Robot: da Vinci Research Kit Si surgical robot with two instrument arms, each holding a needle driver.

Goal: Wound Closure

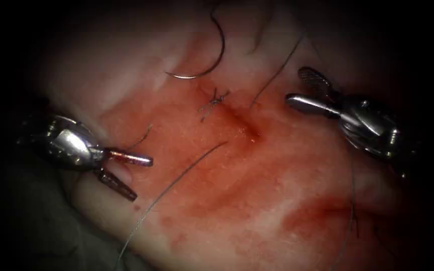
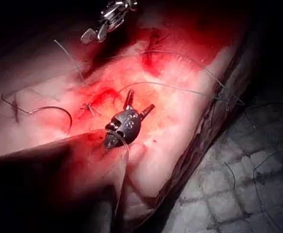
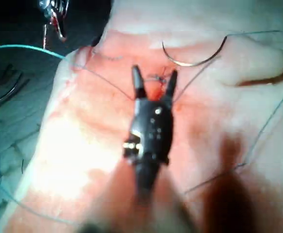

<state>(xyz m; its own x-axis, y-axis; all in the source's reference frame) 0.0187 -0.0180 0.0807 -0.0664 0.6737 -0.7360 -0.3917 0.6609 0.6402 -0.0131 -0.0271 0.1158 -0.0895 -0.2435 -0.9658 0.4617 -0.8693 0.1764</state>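
The curved needle (image 1: 212,55) lies free on the tissue (image 1: 277,200) at the far end of the cut (image 1: 242,123), held by neither tool; it also shows as needle (image 2: 49,110) and needle (image 3: 195,56). A tied knot (image 1: 213,102) with short cut ends sits on the cut. My left tool (image 1: 141,176) is left of the cut, jaws open, holding nothing; it appears again as left tool (image 2: 137,103). My right tool (image 1: 297,88) is right of the cut, jaws open and empty, also seen as right tool (image 3: 153,81). Loose thread (image 1: 187,170) runs across the tissue.
Red fluid (image 1: 227,185) stains the tissue around the cut. Another thread strand (image 1: 277,70) lies beyond the knot toward the right tool. The tissue's edge (image 2: 199,141) drops to a textured mat (image 2: 238,184) with stray thread pieces.
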